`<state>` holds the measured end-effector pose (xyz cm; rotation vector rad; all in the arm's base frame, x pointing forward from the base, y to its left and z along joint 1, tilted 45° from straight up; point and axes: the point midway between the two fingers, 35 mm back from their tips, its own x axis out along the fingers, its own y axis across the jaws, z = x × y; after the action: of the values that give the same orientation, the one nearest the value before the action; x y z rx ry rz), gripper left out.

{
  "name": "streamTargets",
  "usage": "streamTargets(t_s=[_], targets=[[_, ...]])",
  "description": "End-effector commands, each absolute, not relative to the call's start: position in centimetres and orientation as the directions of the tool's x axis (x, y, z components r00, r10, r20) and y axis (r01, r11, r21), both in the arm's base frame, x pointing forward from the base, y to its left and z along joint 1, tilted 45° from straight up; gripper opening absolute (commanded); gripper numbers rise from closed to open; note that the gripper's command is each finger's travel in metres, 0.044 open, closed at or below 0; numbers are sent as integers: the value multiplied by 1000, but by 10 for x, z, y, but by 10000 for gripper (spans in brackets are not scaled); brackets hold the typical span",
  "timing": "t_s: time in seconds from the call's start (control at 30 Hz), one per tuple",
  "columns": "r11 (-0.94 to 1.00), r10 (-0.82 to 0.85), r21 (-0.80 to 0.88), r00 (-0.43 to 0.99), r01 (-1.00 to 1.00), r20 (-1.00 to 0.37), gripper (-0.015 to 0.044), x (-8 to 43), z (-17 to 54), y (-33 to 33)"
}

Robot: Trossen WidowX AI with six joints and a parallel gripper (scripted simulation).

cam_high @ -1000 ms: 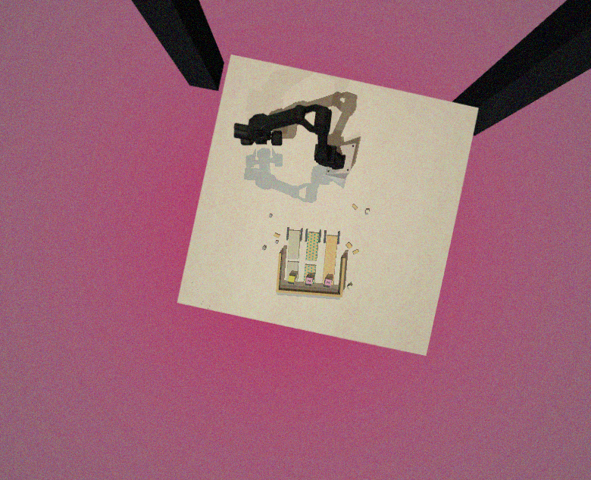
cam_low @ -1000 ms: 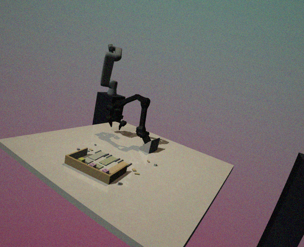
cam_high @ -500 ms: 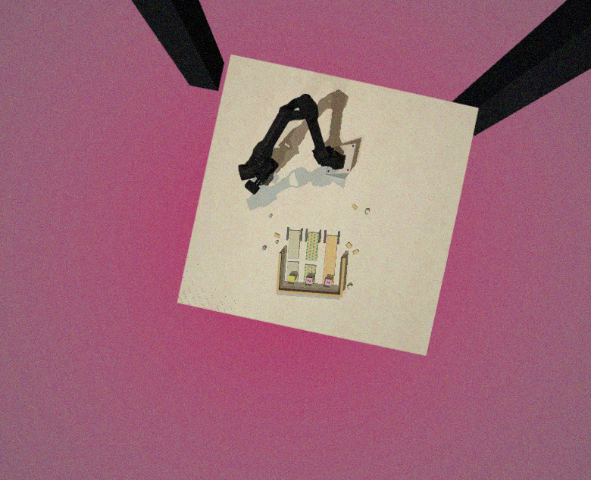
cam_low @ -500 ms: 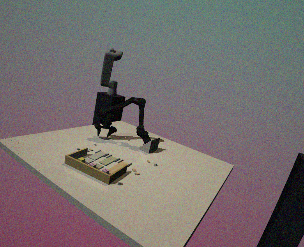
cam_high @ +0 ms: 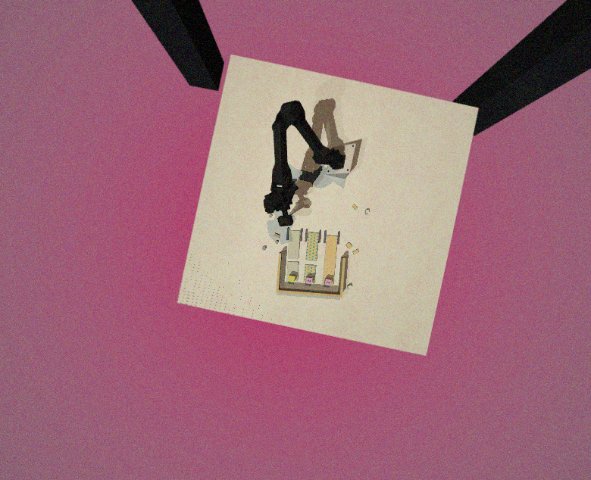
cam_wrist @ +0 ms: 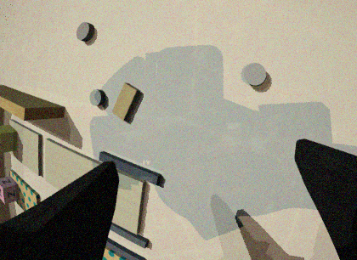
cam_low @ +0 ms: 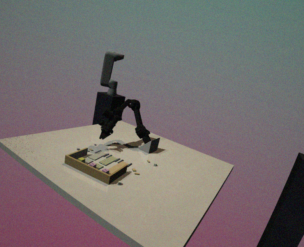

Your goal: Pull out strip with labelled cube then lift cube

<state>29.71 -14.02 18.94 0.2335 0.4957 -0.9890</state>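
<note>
GRIPPER: gripper point(cam_high: 279, 209) point(cam_low: 106, 135) point(cam_wrist: 208, 161) is hanging above the tabletop, fingers standing wide apart, nothing between them.
PALE STRIP: pale strip point(cam_high: 293, 245) point(cam_low: 98, 155) point(cam_wrist: 72, 161) is lying nearest the gripper, gap splitting it; yellow-green cube point(cam_high: 292, 278) point(cam_low: 81, 159) point(cam_wrist: 8, 138) is sitting by its far end. Risk: coming straight down here = wrong strip, prob. from stopping short sideways.
DOTTED STRIP: dotted strip point(cam_high: 312, 245) point(cam_low: 108, 160) point(cam_wrist: 26, 191) is lying in the middle, also split; pink decoy cube point(cam_high: 310, 280) point(cam_low: 92, 164) point(cam_wrist: 8, 189) is showing marks too. Risk: going by cube colour/label alone, ignoring the gap.
ORANGE STRIP: orange strip point(cam_high: 330, 253) point(cam_low: 118, 168) is running unbroken, flat, matte-looking, dark bars flanking its near end. Risk: fingers clipping a neighbour's bar if misaligned; a jerky pull may be tipping the cube.
LABELLED CUBE: labelled cube point(cam_high: 328, 282) point(cam_low: 105, 170) is sitting at the orange strip's far end, inside the tray point(cam_high: 309, 293) point(cam_low: 87, 168) point(cam_wrist: 31, 108); pink, small, dark mark on top, letter unreadable. Wrist cam isn't showing it.
</note>
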Motion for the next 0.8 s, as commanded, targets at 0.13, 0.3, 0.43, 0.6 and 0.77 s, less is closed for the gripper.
streamTargets(t_s=[0.13, 0.3, 0.43, 0.6, 0.77], targets=[[762, -647, -353, 614, 543, -452, 400, 333, 160, -43], [783, -557, -548, 724, 295, -406, 400, 336, 144, 29], [725, -473, -678, 800, 117, -368, 400, 326, 133, 82], [710, -458, -698, 812, 89, -362, 400, 324, 131, 91], [710, -458, -698, 812, 89, -362, 400, 324, 131, 91]])
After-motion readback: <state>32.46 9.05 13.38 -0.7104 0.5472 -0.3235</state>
